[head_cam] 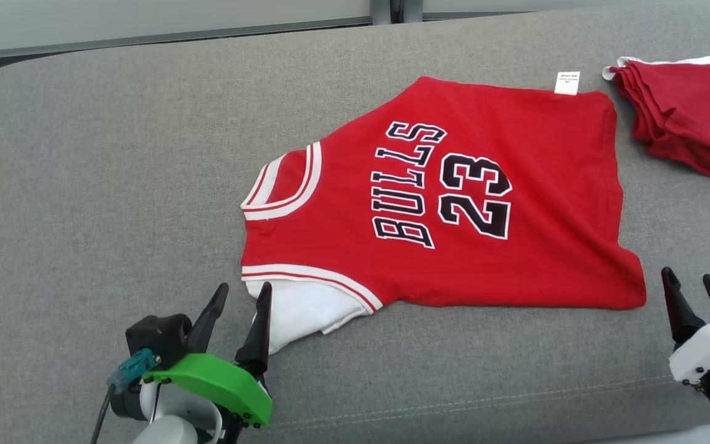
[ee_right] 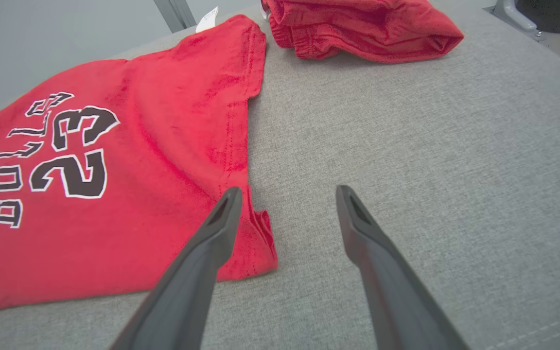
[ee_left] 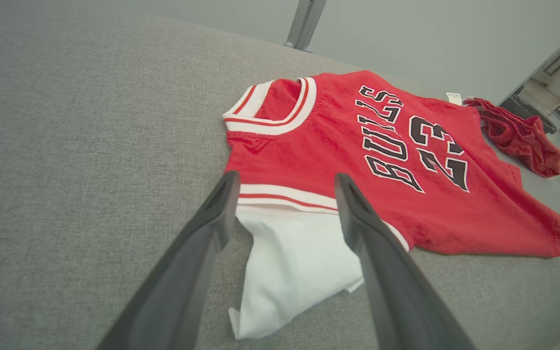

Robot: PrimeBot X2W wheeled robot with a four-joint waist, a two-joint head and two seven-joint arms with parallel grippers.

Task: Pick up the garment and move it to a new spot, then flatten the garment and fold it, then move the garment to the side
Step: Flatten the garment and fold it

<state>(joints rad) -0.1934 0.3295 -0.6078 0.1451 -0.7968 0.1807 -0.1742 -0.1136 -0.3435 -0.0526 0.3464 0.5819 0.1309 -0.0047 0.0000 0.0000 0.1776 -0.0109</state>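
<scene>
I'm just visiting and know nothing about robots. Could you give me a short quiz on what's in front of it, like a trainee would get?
1. True or false: the left hand is shut on the jersey's white sleeve.
2. Where does the smaller dark-red cloth lie? A) on top of the jersey B) on the grey cushion, at the far right by the jersey's tag corner C) under the white sleeve
3. Which number is printed on the jersey?
Key: 1 false, its fingers stand open; 2 B; 3 23.
</scene>
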